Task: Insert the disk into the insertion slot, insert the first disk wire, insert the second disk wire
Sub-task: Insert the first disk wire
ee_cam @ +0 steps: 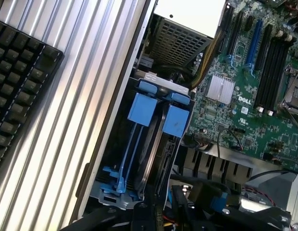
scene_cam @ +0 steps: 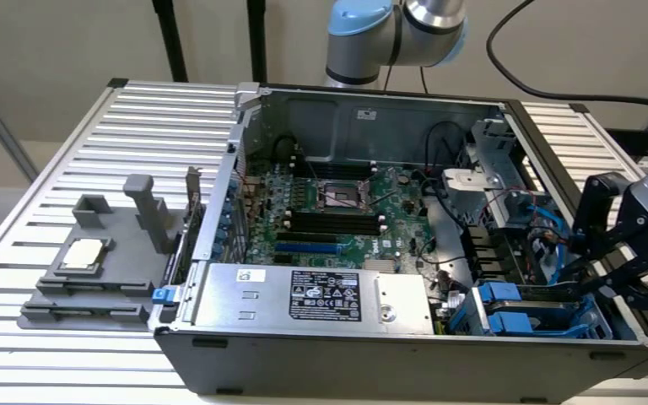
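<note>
The exterior view takes in the whole open computer case [scene_cam: 391, 363] on the slatted bench [scene_cam: 155, 118]. The insertion slot [scene_cam: 526, 314] sits in the case's corner, low at the exterior view's right. The gripper [scene_cam: 586, 283] reaches over the case wall just beside it, and the jaws are partly closed; whether they are gripping anything cannot be told.

The wrist view looks straight along the slot and shows the disk [ee_cam: 161, 149] standing edge-on inside the cage, between blue rails, with a blue carrier tab at its far end. A second blue carrier stands next to it.

The wrist view also shows a black keyboard [ee_cam: 19, 82] lying on the bench outside the case.

The exterior view adds the power-supply box [scene_cam: 324, 295] low at centre and the motherboard [scene_cam: 336, 211] above it. A grey fixture [scene_cam: 99, 270] with upright posts stands at the exterior view's left. Loose blue cables [scene_cam: 543, 228] crowd the space between the gripper and the cage.
</note>
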Tool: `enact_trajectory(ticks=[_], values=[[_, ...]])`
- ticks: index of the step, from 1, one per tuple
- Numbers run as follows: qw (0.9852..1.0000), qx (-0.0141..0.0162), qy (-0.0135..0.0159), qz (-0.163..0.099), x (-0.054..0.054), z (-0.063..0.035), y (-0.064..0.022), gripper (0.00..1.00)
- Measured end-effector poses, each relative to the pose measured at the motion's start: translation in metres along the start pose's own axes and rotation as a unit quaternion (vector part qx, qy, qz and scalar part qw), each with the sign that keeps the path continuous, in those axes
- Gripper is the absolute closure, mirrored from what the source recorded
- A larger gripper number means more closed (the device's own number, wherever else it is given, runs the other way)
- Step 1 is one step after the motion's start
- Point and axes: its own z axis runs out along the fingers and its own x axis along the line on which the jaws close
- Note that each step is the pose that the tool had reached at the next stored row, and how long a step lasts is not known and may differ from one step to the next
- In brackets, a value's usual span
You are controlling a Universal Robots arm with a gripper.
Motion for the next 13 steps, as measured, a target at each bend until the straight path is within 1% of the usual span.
enact_trajectory(ticks=[2, 3, 4, 5, 10, 13], values=[[1.0, -0.0003, 0.0001, -0.002, 0.0003, -0.0001, 0.0, 0.72], [1.0, -0.0005, 0.0001, -0.003, 0.0004, -0.0001, 0.0001, 0.74], [1.0, -0.0007, 0.0001, -0.004, 0.0006, -0.0001, 0.0001, 0.74], [1.0, -0.0008, 0.0001, -0.005, 0.0006, -0.0001, 0.0001, 0.82], [1.0, -0.0016, 0.0003, -0.009, 0.0009, -0.0002, 0.0002, 0.82], [0.9999, -0.0018, 0.0004, -0.011, 0.0009, -0.0002, 0.0002, 0.84]])
